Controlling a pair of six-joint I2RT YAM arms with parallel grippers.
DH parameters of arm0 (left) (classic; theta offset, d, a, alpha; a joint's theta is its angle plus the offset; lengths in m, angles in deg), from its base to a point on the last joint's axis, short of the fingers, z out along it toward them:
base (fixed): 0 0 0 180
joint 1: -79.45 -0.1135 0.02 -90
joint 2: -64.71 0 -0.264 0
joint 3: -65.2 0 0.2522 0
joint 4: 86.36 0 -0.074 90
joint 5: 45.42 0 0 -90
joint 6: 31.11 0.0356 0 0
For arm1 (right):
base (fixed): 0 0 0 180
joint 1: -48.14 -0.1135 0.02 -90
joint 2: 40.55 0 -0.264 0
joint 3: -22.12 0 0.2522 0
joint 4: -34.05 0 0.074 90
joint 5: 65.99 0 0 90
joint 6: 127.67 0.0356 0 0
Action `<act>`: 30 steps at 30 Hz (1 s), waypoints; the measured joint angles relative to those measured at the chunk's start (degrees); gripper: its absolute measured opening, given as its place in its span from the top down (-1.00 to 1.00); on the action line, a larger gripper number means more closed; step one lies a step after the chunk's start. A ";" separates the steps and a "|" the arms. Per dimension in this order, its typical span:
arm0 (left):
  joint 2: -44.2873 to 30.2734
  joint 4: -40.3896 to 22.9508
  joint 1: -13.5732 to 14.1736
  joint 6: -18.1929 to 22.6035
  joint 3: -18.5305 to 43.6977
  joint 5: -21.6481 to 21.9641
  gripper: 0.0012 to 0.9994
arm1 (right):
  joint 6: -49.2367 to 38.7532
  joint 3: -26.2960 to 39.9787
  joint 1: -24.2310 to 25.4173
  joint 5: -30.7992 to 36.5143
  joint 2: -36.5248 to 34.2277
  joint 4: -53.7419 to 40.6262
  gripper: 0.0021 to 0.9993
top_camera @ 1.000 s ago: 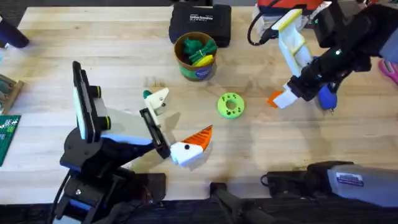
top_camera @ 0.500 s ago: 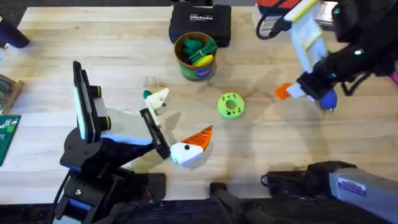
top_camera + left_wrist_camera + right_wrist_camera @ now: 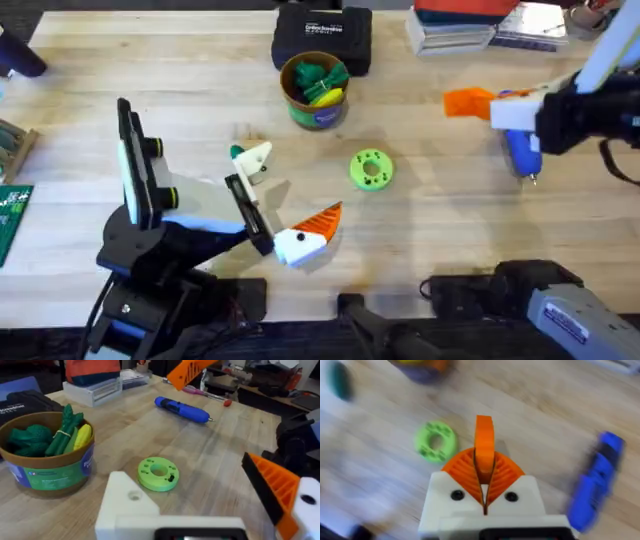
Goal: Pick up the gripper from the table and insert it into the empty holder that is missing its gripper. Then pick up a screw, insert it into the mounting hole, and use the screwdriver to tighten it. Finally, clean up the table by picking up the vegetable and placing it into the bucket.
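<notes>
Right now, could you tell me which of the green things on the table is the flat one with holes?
It is the bright green ring, lying flat mid-table. The bucket merely wears a green label, and the small teal vegetable has no holes.

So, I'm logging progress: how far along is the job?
The orange gripper finger is picked up, but not yet inserted. The screwdriver lies on the table, with the right end effector shut on that finger near it. Left: the vegetable sits on the table, outside the bucket.

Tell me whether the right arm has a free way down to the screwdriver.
Probably yes. The screwdriver lies alone on bare table, and the right gripper hangs just beside it with nothing between them. Its fingers are shut, so they must open first.
</notes>
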 joint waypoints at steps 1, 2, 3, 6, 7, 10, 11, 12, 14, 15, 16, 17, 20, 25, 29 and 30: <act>0.00 0.00 0.00 0.00 0.00 0.00 -0.97 | 2.55 -0.28 0.12 -3.90 -0.07 1.86 0.98; 0.00 0.00 0.00 0.00 0.00 0.00 -0.97 | 4.76 -0.62 0.12 -7.37 -0.31 3.33 0.98; 0.00 0.00 0.00 0.00 0.00 0.00 -0.97 | 7.16 -1.09 0.12 -11.05 -0.75 4.69 0.98; 0.00 0.00 0.00 0.00 0.00 0.00 -0.97 | 14.05 -2.09 -0.34 -19.63 -3.48 6.27 0.98; 0.00 0.00 0.00 0.00 0.00 0.00 -0.97 | 16.33 -2.32 -0.66 -21.80 -4.89 6.33 0.98; 0.00 0.00 0.00 -0.02 0.00 0.00 -0.97 | 23.25 -2.82 -2.27 -26.96 -10.10 6.50 0.98; 0.00 0.00 0.00 0.00 0.00 -0.02 -0.97 | 25.00 -2.94 -2.82 -28.35 -11.68 6.55 0.98; 0.00 0.00 0.00 -0.01 0.00 -0.02 -0.97 | 26.37 -3.03 -3.41 -29.75 -13.19 6.56 0.98; 0.00 0.00 0.00 0.00 0.00 0.00 -0.97 | 28.48 -3.09 -4.88 -32.72 -16.39 6.62 0.98; 0.00 0.00 0.00 0.00 0.00 -0.02 -0.97 | 29.26 -3.09 -5.80 -34.19 -18.04 6.64 0.98; 0.00 0.00 0.00 0.00 0.00 -0.01 -0.97 | 29.93 -3.09 -6.69 -35.23 -19.56 6.66 0.98; -0.01 0.00 0.00 0.00 0.00 -0.02 -0.97 | 30.19 -3.09 -7.58 -36.10 -20.91 6.70 0.98; 0.00 0.00 0.00 0.00 0.00 -0.02 -0.97 | 30.01 -3.69 -10.56 -40.94 -25.06 9.52 0.98; 0.00 0.00 0.00 -0.02 0.00 -0.02 -0.97 | 31.08 -7.17 -13.32 -47.27 -27.23 16.72 0.98; 0.00 -0.01 0.00 -0.02 0.00 -0.09 -0.97 | 35.81 -12.39 -13.41 -49.27 -27.23 25.31 0.98; 0.00 -0.02 0.00 -0.02 0.00 -0.17 -0.97 | 37.72 -13.97 -13.38 -49.46 -27.23 28.73 0.98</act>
